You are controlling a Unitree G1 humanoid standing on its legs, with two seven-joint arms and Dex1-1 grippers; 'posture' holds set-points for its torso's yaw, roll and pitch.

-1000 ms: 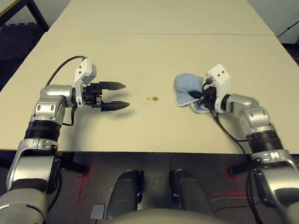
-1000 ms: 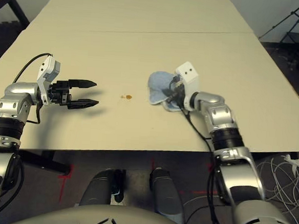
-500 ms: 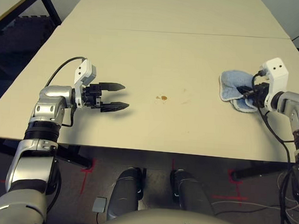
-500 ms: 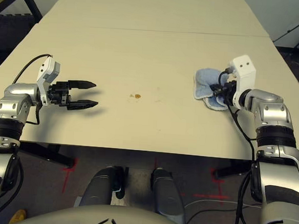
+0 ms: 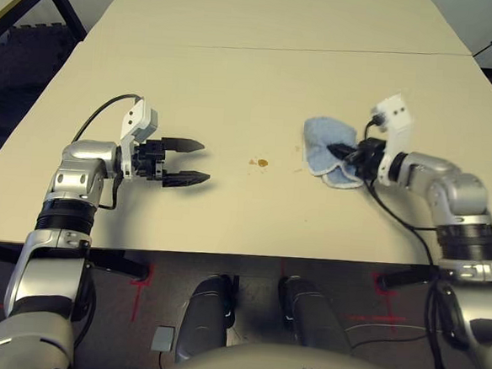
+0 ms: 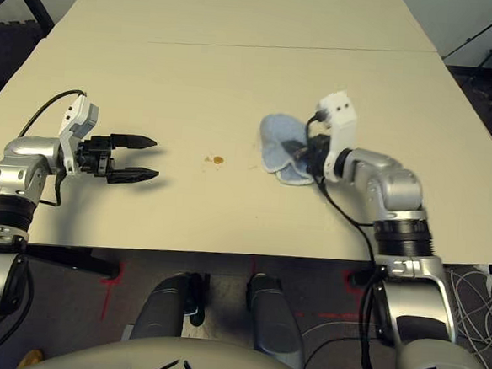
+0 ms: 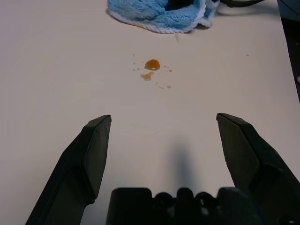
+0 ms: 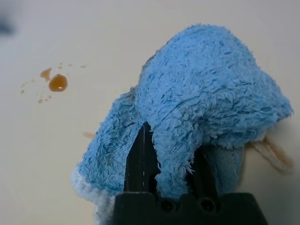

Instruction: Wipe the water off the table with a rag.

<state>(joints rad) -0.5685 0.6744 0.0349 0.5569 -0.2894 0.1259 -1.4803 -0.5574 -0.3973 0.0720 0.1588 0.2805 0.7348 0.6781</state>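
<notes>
My right jaws [image 8: 171,140] are pinching the blue rag [image 8: 201,89], a fold of its cloth squeezed between them, and it lies bunched on the pale desk [image 5: 236,91]. My left jaws [image 5: 198,163] are spread above the desk, holding nothing. Between my two arms sits the water [image 5: 263,162], a brownish-orange drop with a smaller blot and tiny specks around it, apart from the rag. Near the rag I see faint brownish smears [image 8: 276,154] on the desktop.
</notes>
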